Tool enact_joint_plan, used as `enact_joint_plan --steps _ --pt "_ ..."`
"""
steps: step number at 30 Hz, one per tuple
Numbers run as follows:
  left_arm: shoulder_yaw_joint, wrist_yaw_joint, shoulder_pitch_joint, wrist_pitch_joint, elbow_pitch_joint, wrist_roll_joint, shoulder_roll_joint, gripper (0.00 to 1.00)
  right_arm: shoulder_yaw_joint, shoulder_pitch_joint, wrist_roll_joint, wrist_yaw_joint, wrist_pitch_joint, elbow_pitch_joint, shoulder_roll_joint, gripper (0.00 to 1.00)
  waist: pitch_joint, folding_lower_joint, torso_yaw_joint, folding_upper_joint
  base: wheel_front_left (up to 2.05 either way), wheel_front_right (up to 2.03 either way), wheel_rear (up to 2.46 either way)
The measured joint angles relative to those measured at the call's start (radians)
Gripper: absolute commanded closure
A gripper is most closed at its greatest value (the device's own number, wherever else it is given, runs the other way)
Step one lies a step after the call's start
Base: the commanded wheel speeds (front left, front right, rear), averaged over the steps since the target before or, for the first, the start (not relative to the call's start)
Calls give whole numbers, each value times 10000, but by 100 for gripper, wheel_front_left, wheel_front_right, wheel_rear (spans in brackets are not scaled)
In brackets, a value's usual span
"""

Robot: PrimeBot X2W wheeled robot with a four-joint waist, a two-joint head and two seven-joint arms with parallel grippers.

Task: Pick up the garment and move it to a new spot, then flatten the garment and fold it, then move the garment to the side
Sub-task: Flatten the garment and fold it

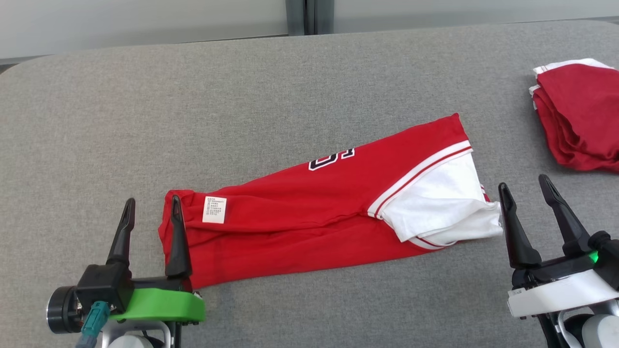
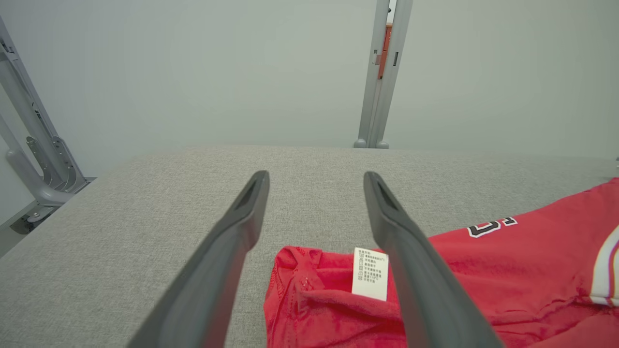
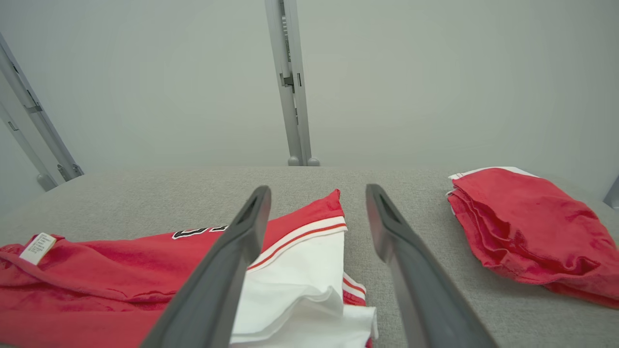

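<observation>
The garment (image 1: 309, 208) is a red jersey with a white sleeve and a white care label (image 1: 214, 210). It lies as a long folded strip across the middle of the grey table (image 1: 242, 96). My left gripper (image 1: 152, 202) is open at the garment's left end, its inner finger overlapping the red cloth. In the left wrist view that gripper (image 2: 315, 175) hangs above the labelled end (image 2: 309, 299) and holds nothing. My right gripper (image 1: 523, 182) stands open just right of the white sleeve (image 1: 435, 203). Seen from the right wrist, it (image 3: 317, 188) is over the sleeve (image 3: 300, 275), empty.
A pile of folded red garments (image 1: 580, 116) lies at the table's far right, also seen from the right wrist (image 3: 527, 227). Behind the table's far edge stand a pale wall and a metal post (image 2: 382, 72). A grey metal frame (image 2: 34, 145) stands off the table's left corner.
</observation>
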Motion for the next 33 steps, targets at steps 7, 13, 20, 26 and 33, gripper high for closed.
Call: enact_joint_plan --steps 7,13,20,26,33 --pt "226 -209 60 0 52 196 -199 0 -96 21 19 0 171 19 21 0 -10 0 54 0 0 0 0" --pt "295 -476 -140 0 46 477 -424 0 -280 -93 362 0 439 742 -259 0 249 0 175 0 0 0 0" --pt "403 -844 -870 -2 6 813 -895 0 157 -1207 943 0 616 2322 -853 0 985 0 480 0 0 0 0" --pt "569 -1239 -1162 -2 219 1103 -1325 0 834 -2323 1390 0 1114 3983 -1273 0 1571 1 772 0 0 0 0" --pt "786 -1607 -1267 -2 391 1369 -1701 0 1218 -2838 2282 -10 1787 4759 -1452 54 1811 0 1179 0 0 0 0"
